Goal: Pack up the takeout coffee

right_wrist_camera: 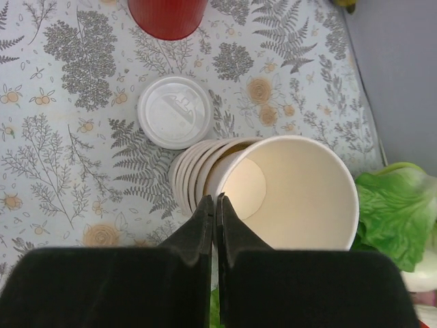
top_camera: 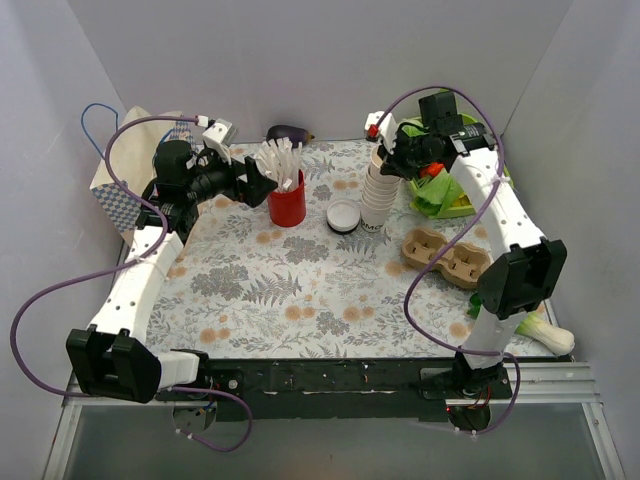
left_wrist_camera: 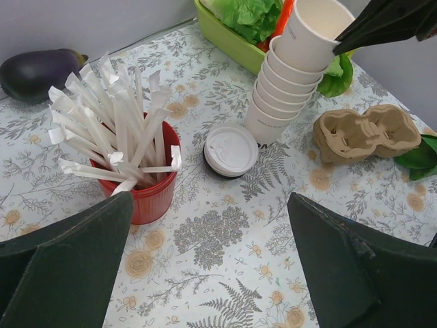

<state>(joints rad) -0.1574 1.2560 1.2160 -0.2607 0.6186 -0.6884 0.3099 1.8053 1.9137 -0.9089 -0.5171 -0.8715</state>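
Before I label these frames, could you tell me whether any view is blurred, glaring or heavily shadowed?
Top view: even, soft light, sharp, faint shadows by the red cup. Left wrist: table sharp, left fingers dark, little detail. Right wrist: right fingers black, featureless; the top cup bright inside, not washed out.

Ahead of the left gripper (left_wrist_camera: 210, 201), whose jaws stand wide apart, the cloth (left_wrist_camera: 218, 287) is bare as far as the white lids. The red cup (left_wrist_camera: 147, 198) with its white sticks (left_wrist_camera: 113, 130) stands just beside the left finger (left_wrist_camera: 68, 266) and blocks that side. Just beyond the lids, the stack of cups (left_wrist_camera: 273, 116) closes the way. The right gripper (right_wrist_camera: 216, 199), pinched on the top cup (right_wrist_camera: 300, 198), hangs over the stack. The cup carrier (left_wrist_camera: 365, 133) lies ahead, to the right.
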